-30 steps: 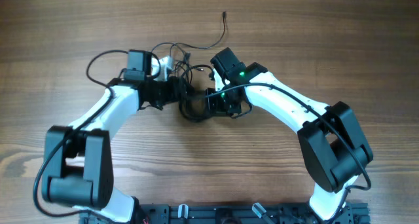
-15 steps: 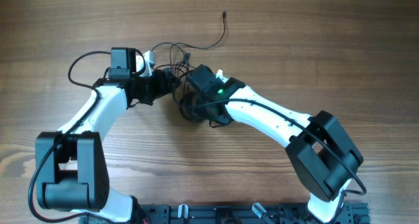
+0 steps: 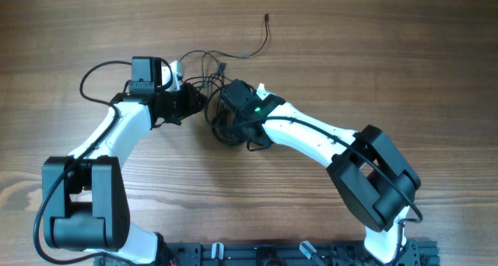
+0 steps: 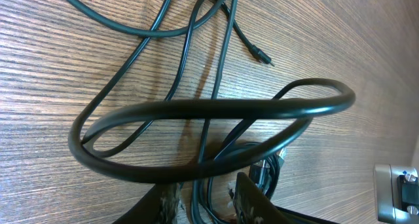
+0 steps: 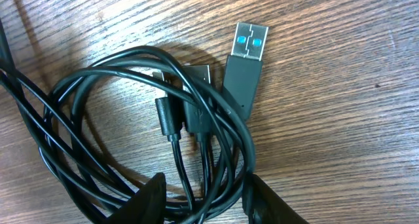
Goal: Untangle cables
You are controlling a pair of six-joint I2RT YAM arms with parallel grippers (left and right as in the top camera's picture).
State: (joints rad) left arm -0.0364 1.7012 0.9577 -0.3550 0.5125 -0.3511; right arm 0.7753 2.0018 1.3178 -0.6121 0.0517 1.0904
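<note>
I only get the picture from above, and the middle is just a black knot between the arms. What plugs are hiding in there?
Observer: The right wrist camera shows a flat USB plug with a blue insert, lying on the table beside the coiled cables.
Operator: Only that one?
Observer: No, two smaller plugs sit among the coil's strands, right next to it.
Operator: And on the left side?
Observer: The left wrist camera shows one loop arching across the other cords, and a small plug lying free beyond it.
</note>
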